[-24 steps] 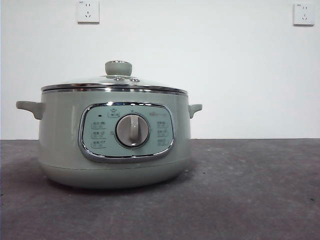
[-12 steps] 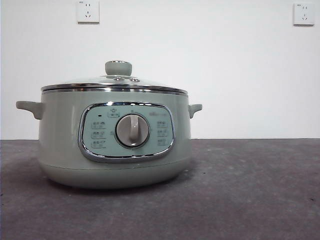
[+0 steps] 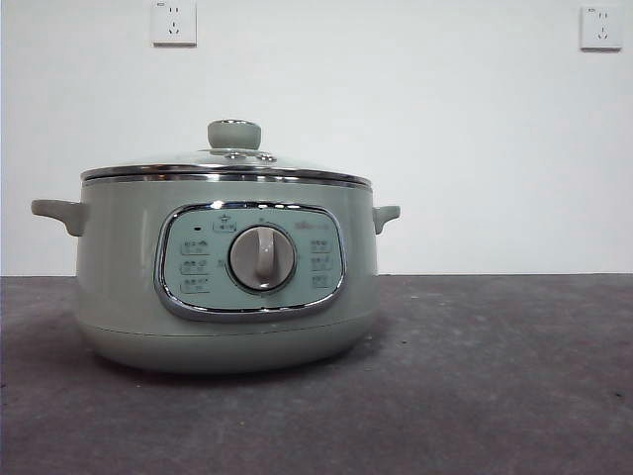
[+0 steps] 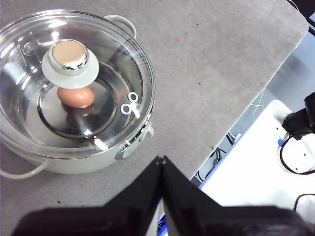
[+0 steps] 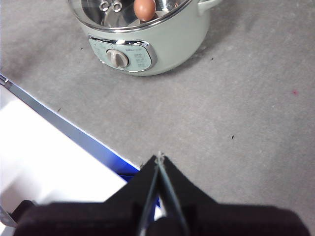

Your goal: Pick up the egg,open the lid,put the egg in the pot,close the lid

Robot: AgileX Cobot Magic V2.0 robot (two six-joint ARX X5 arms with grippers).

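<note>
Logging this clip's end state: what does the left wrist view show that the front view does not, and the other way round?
Only the left wrist view: the egg lying inside the pot, seen through the glass lid, and the left gripper, shut, off to the side of the pot and holding nothing. Only the front view: the two wall sockets and the pot's control dial face on. Both show the pot on the grey table with the lid seated on its rim.

left hand (image 4: 162, 160): jaws closed, raised | right hand (image 5: 158, 156): jaws closed, raised
</note>
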